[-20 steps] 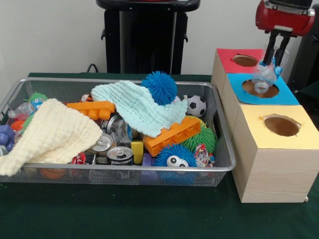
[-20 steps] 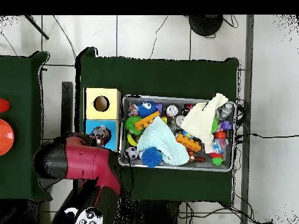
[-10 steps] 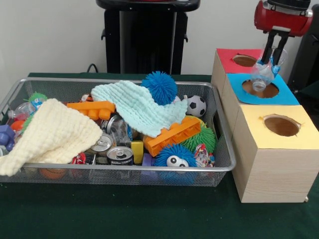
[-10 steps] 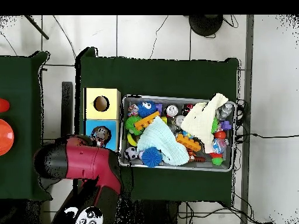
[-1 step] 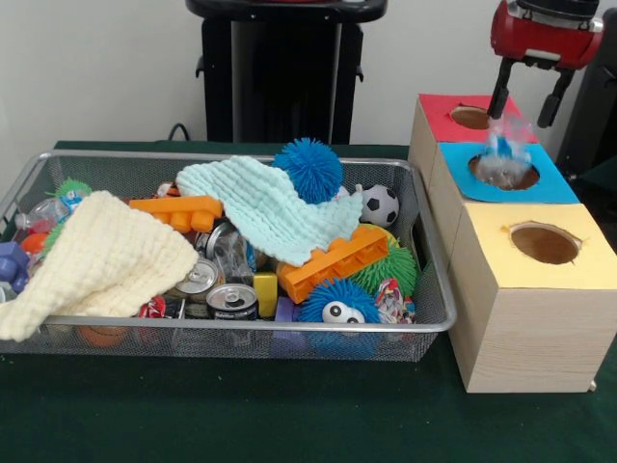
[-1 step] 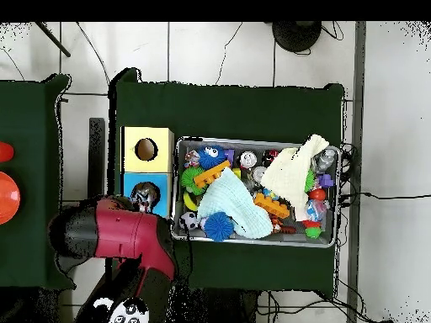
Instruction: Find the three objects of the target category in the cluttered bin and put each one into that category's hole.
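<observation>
So our gripper [image 5: 525, 95] has its fingers spread wide over the blue-topped box [image 5: 559, 183] at about 2 o'clock from the bin [image 5: 424, 318], the crumpled plastic bottle [image 5: 501, 154] is blurred just above that hole [image 5: 505, 173], and we'd hold position until it's fully in.

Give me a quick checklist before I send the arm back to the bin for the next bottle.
1. Tool open: ok, its fingers stand spread above the boxes.
2. Clear plastic bottle released: ok, it is blurred, dropping at the blue box's hole.
3. Bottle fully inside the hole: cannot tell.
4. Yellow box's hole unobstructed: ok.
5. Another bottle reachable in the wire bin: ok, one lies by its left end, partly under the cream cloth.
</observation>
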### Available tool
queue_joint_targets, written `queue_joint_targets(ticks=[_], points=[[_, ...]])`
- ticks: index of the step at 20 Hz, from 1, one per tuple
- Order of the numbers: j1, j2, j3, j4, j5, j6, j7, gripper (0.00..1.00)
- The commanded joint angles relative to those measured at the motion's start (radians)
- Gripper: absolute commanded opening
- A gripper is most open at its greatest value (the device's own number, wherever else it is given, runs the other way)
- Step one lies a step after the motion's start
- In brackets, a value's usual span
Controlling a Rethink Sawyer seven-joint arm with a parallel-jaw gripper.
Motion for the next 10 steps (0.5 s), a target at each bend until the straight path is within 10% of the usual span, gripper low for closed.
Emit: queue_joint_targets(ticks=[1, 10], points=[[-0.04, 0.007, 0.093, 0.013, 0.059, 0.113, 0.25, 1.0], [-0.047, 0.012, 0.101, 0.01, 0.064, 0.103, 0.233, 1.0]])
